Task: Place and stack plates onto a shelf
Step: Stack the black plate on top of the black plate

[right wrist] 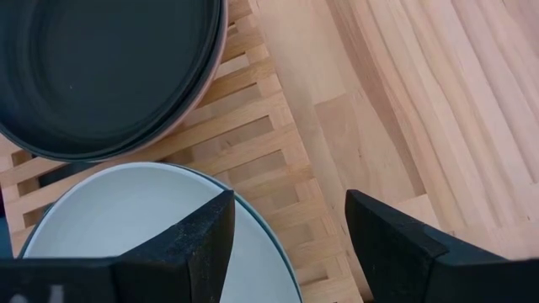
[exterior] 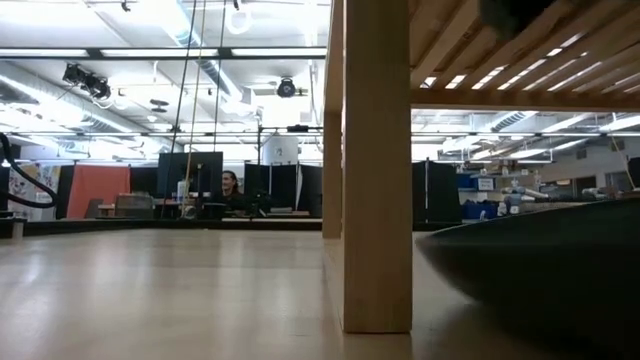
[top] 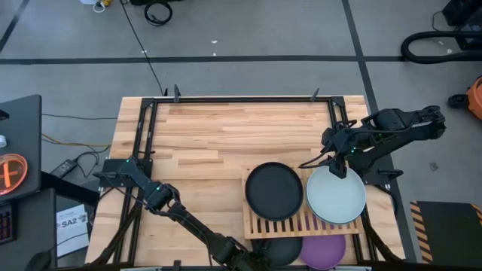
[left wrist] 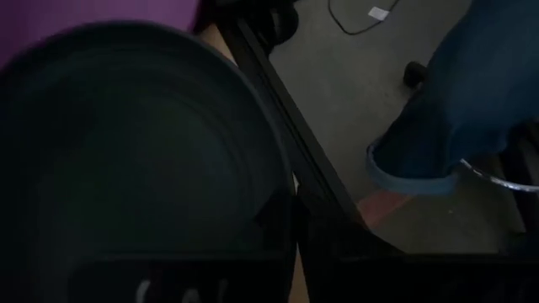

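The slatted wooden shelf (top: pixel 301 220) stands near the table's near right corner. On it lie a black plate (top: pixel 273 190), with a pink rim (right wrist: pixel 221 52) showing under it, and a pale blue-grey plate (top: pixel 336 196). My right gripper (right wrist: pixel 290 244) is open above the pale plate's (right wrist: pixel 135 227) far edge. At the table's near edge, partly under the shelf, lie a dark plate (top: pixel 280 248) and a purple plate (top: pixel 325 251). My left gripper (top: pixel 239 260) is right beside the dark plate (left wrist: pixel 126 151), which fills the left half of its wrist view.
The shelf's leg (exterior: pixel 376 160) stands close in the low view, with the dark plate (exterior: pixel 540 270) to its right. Bare table top (top: pixel 226 135) stretches far and left of the shelf. A person's leg and shoe (left wrist: pixel 455 109) show on the floor beyond the table's edge.
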Controlling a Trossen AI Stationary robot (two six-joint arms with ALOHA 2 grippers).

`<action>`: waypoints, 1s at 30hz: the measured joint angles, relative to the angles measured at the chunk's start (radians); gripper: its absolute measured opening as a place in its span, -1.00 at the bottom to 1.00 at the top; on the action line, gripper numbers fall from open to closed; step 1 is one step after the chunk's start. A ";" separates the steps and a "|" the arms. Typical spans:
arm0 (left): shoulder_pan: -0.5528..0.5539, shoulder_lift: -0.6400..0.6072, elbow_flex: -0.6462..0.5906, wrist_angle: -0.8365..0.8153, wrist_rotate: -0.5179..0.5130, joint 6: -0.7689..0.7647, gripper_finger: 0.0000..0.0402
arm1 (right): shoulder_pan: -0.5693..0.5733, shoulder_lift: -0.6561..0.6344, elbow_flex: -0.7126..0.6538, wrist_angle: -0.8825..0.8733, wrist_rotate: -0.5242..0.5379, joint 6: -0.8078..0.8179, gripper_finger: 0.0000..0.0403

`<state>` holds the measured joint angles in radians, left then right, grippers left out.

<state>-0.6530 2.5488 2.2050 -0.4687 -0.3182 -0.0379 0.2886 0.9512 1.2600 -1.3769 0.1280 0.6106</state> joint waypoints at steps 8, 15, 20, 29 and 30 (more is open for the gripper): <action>0.000 0.000 0.076 -0.048 0.001 -0.002 -0.92 | 0.000 0.000 0.000 0.000 0.000 0.000 0.15; -0.002 -0.002 0.113 -0.049 -0.001 -0.003 -0.92 | 0.000 0.000 0.000 0.000 0.000 0.000 0.15; -0.003 -0.003 0.121 -0.044 0.006 -0.004 -0.92 | 0.000 0.000 0.000 0.000 0.000 0.000 0.15; -0.013 -0.004 0.121 0.002 0.026 -0.045 -0.92 | 0.000 0.000 0.000 0.000 0.000 0.000 0.15; -0.015 -0.004 0.121 0.012 0.026 -0.045 -0.92 | 0.000 0.000 0.000 0.000 0.000 0.000 0.15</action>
<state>-0.6677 2.5447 2.3262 -0.4565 -0.2919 -0.0834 0.2885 0.9508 1.2602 -1.3769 0.1280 0.6102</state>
